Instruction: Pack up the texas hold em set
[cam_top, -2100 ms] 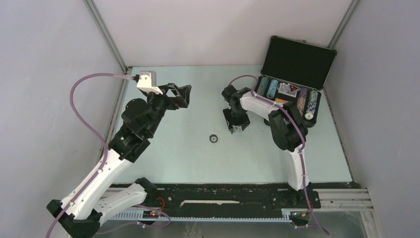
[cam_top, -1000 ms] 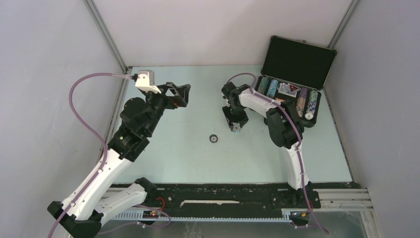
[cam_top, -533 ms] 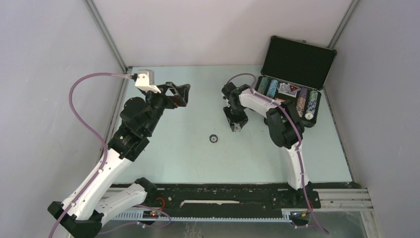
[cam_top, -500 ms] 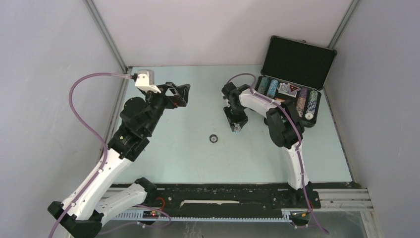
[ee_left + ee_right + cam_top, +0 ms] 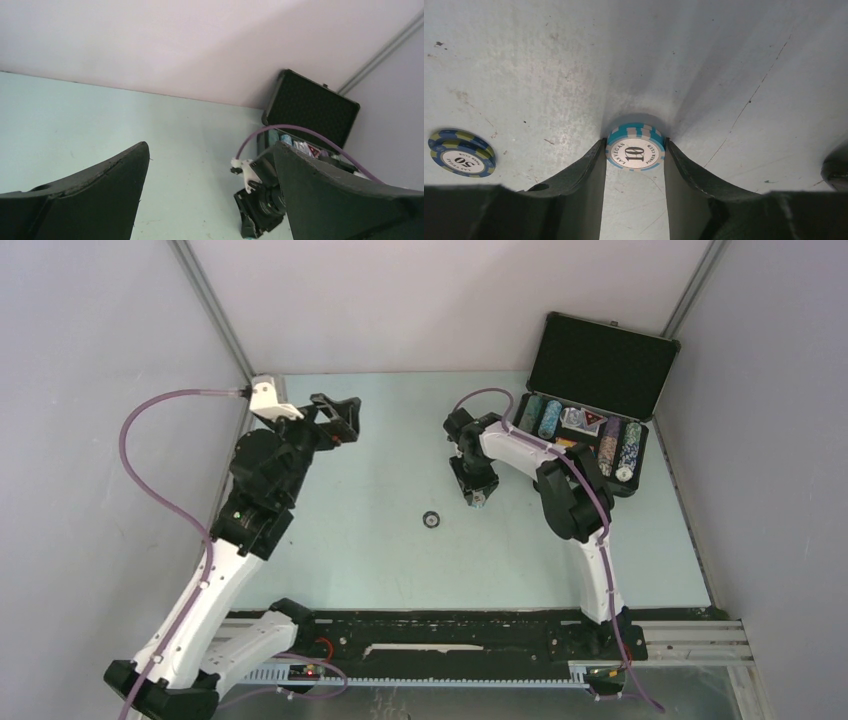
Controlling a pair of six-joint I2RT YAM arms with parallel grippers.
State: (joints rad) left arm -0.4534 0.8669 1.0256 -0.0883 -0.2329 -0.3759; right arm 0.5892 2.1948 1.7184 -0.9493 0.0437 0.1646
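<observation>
Two arms worked over one table (image 5: 370, 560), with one briefcase (image 5: 640, 468) at its far right corner. In the briefcase four rows of chips (image 5: 550, 418) showed, two teal at the left and two at the right, with a packet bearing a red triangle (image 5: 585, 421) between them. The right wrist view showed two small stacks of loose chips, and the top view one loose disc (image 5: 431, 519); whether that disc was one of the two could not be told. The briefcase's long axis ran left to right across the table on a slight slant. Its lid (image 5: 603, 365) stood raised on the far side, the open face turned toward the arms. The rows lay on edge, running from far to near. A small stack of teal chips (image 5: 635, 148), the top one marked 10, lay flat and face up near the table's middle, left of the briefcase. The right gripper (image 5: 477, 493) was narrowed onto it, one finger touching each side. Two blue chips (image 5: 461, 153), the top one marked 50, lay stacked well apart to the left in that view, and a dark shape at the right edge was too cut off to name. The right arm (image 5: 520, 452) crossed the briefcase's near left corner, hiding part of it. The left gripper (image 5: 210, 147) hung spread wide and empty above the far left of the table, facing the briefcase
</observation>
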